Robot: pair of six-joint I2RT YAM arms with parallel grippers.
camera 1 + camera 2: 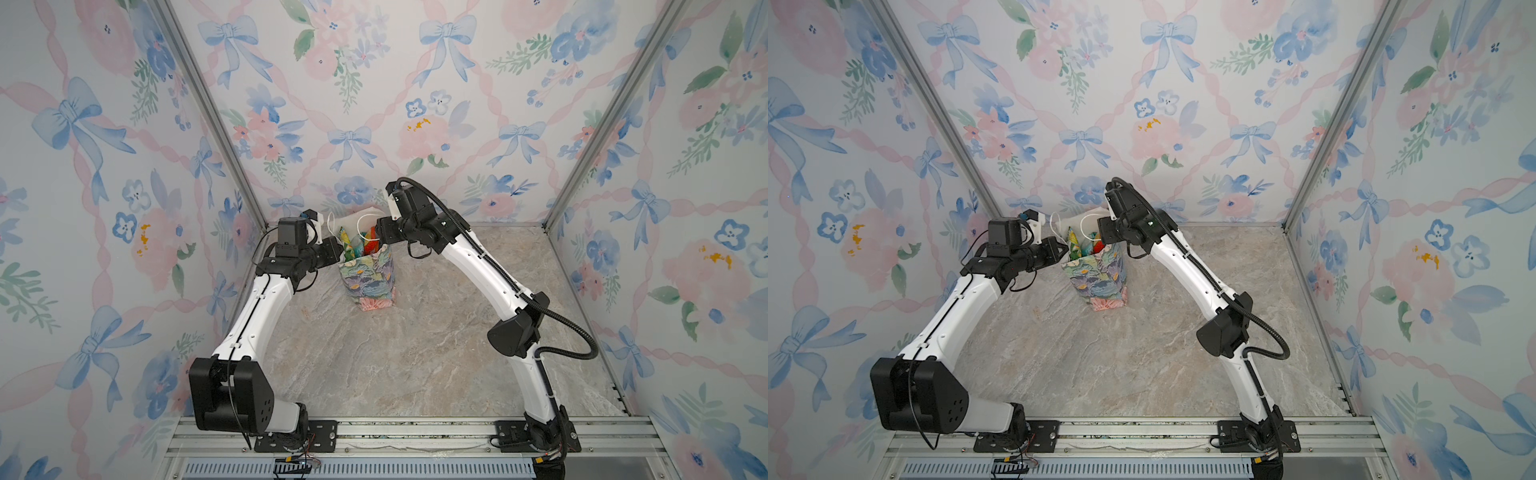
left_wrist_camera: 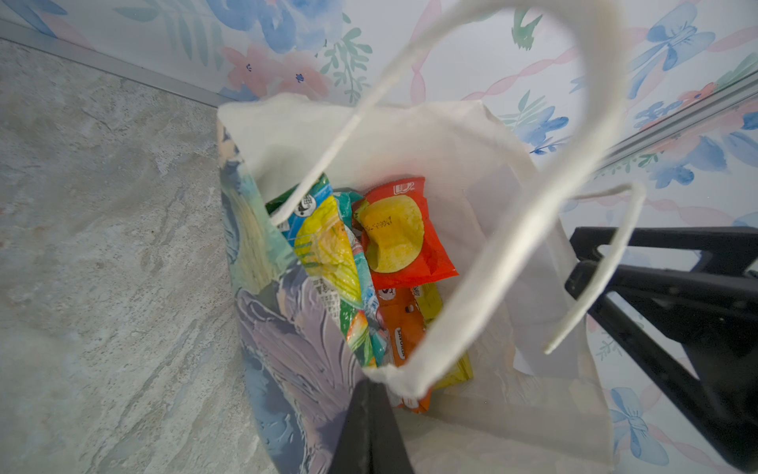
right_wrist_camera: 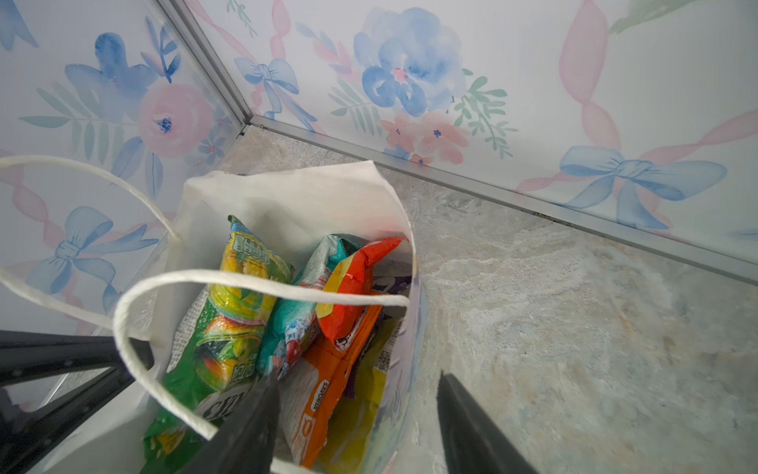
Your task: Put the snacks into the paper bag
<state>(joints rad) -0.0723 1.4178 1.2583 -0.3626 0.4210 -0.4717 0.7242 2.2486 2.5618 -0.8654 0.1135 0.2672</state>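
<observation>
Left gripper (image 2: pixel 369 396) is clenched on the rim of the paper bag (image 1: pixel 368 274). Right gripper (image 3: pixel 357 376) is released, jaws straddling the opposite rim. Bag stands upright near the table's (image 1: pixel 415 353) far edge, snacks (image 2: pixel 393 234) inside.

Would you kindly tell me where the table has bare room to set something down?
Bare table lies in front of the paper bag, between the left arm and right arm, and between right arm and right wall. Crowded: the bag's mouth, with snacks, left end effector and right end effector.
</observation>
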